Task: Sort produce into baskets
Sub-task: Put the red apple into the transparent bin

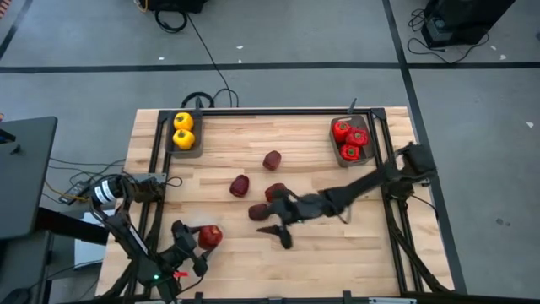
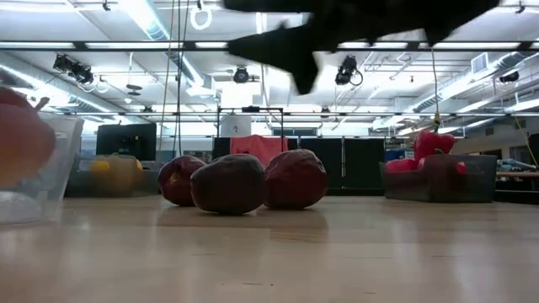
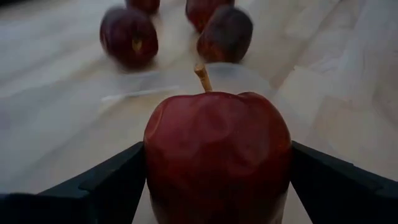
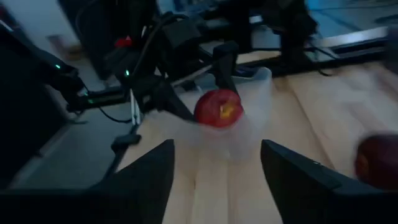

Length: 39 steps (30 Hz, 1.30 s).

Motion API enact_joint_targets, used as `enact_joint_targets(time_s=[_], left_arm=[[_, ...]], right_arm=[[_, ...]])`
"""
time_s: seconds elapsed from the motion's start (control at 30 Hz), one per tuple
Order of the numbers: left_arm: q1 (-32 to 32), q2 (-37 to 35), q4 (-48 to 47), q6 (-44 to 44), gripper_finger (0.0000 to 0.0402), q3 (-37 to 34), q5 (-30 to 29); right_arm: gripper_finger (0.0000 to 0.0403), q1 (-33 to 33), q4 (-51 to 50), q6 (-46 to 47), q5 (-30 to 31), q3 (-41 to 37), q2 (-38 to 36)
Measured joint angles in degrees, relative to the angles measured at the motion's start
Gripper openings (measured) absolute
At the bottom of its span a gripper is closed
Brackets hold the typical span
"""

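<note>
While my left gripper clasps a red apple stem-up over the clear basket, my right gripper hangs parted beyond it; left is nearer.

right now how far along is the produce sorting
Done: two yellow peppers sit in one grey basket, three red peppers in the other. In hand: the left gripper brackets a red apple at the clear tray. Left: four dark fruits loose on the table; the open right gripper hovers near them.

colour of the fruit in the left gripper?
Dark red, tan stem. The apple sits between the left gripper fingers; left wrist view shows it best.
</note>
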Motion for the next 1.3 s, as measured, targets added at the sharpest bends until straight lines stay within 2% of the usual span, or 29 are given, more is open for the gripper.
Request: enact_joint_targets(time_s=[0.2,0.4,0.57,0.73,1.0,1.3], left_arm=[[0.47,0.27,-4.10,3.82,0.0358,2.08,-2.25],[1.22,0.28,-3.83,3.67,0.0358,2.14,-4.37],[1.54,0.27,-3.07,3.26,0.0358,2.17,-5.24],[1.59,0.25,-3.15,3.23,0.0358,2.19,-5.40],[1.89,0.20,-3.23,3.23,0.0358,2.23,-6.03],[3.35,0.18,-2.98,4.38,0.0358,2.27,-7.09]], right_arm=[[0.0196,-5.18,0.33,0.01,-12.63,13.16,11.52],[0.0184,-7.19,0.46,0.60,-16.81,25.47,21.59],[0.0184,-8.27,0.75,2.38,-20.02,31.03,27.12],[0.0178,-8.43,0.54,3.32,-21.32,32.90,29.92],[0.0164,-8.69,2.54,2.91,-18.73,32.99,30.21],[0.0160,-9.08,1.80,2.40,-18.49,32.99,30.21]])
